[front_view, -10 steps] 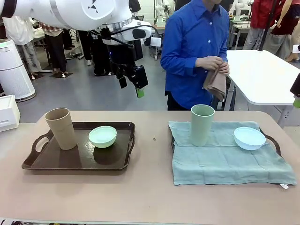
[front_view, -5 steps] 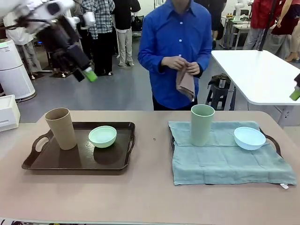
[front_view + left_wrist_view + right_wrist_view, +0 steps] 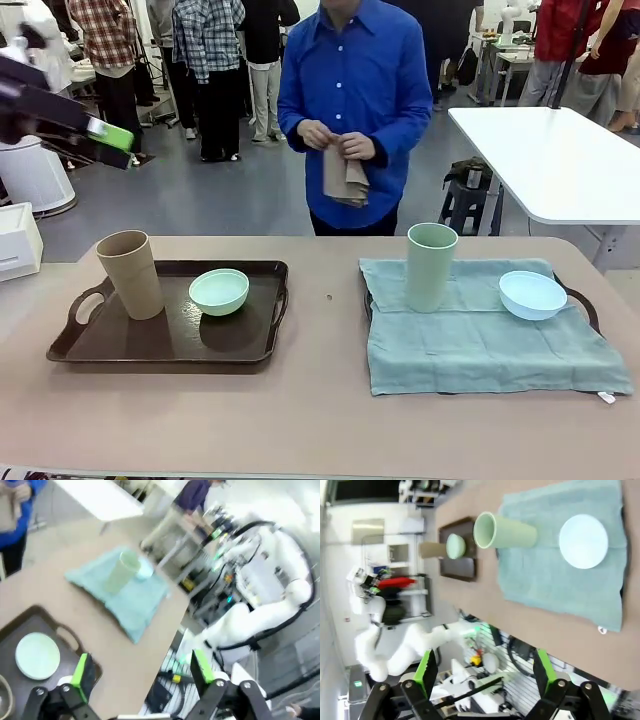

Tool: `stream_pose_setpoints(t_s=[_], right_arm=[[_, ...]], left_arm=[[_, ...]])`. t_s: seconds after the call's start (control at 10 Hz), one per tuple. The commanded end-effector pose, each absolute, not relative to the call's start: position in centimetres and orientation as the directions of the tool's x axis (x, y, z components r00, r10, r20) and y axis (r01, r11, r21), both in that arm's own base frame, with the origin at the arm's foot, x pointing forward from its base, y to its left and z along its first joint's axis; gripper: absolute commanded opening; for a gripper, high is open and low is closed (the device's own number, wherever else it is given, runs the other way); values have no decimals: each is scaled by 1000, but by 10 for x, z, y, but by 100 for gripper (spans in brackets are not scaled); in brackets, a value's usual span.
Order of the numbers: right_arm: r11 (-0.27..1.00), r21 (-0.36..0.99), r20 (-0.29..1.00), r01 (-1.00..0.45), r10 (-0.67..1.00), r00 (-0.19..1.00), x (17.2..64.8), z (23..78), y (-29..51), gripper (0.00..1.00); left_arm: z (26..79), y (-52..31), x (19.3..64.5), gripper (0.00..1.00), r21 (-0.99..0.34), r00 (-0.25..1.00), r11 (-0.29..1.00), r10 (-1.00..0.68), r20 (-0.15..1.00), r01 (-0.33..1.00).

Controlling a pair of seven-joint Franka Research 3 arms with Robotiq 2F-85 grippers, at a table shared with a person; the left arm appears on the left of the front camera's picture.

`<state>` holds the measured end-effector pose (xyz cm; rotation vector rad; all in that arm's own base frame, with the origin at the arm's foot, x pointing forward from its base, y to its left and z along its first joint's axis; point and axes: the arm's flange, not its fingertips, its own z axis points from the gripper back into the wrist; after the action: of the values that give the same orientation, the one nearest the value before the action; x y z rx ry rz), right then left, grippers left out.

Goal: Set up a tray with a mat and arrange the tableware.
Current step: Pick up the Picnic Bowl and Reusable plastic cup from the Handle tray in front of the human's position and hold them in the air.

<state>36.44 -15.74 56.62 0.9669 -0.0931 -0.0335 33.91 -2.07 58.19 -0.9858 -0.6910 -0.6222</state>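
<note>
Tan cup (image 3: 130, 273) stands upright at the left end of the dark tray (image 3: 165, 345), its long axis vertical. It lies below and a little to the right of the left end effector (image 3: 104, 137), which hangs high over the left edge of the surface (image 3: 320, 420), fingers spread and nothing between them. Of the two arms, this one is nearer to that tray. Just beside the cup, toward the middle, sits the mint bowl (image 3: 219, 290); both rest on bare tray, with no mat under them.

The right end effector (image 3: 485, 672), likewise released and empty, looks down from well above the other setting. There the sage cup (image 3: 505, 530) and the pale blue bowl (image 3: 583, 540) stand apart on the teal mat (image 3: 560, 585), which drapes over a second tray (image 3: 590, 308).

At the far side, between the two trays, the person's hands (image 3: 357, 148) hold a folded tan cloth (image 3: 345, 178) off the surface. That cloth is probably the mat for the dark tray. If so, the cup and bowl stand in its way and would have to come off first.
</note>
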Motion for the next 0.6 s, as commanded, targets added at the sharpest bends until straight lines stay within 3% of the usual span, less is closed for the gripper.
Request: stream_pose_setpoints(t_s=[0.0,0.1,0.3,0.5], right_arm=[[446,895,48,-26,-40,998,370,567,-176,100],[408,913,19,-26,21,1000,370,557,-182,100],[485,874,-79,-16,175,981,373,521,-184,100],[531,847,-143,-19,262,954,371,500,-175,100]], left_arm=[[560,-2,317,100,-527,562,297,-42,826,796],[557,1,316,100,-572,592,271,9,806,774],[559,-12,339,100,-760,769,298,113,629,578],[571,-4,358,100,-842,864,314,112,491,438]])
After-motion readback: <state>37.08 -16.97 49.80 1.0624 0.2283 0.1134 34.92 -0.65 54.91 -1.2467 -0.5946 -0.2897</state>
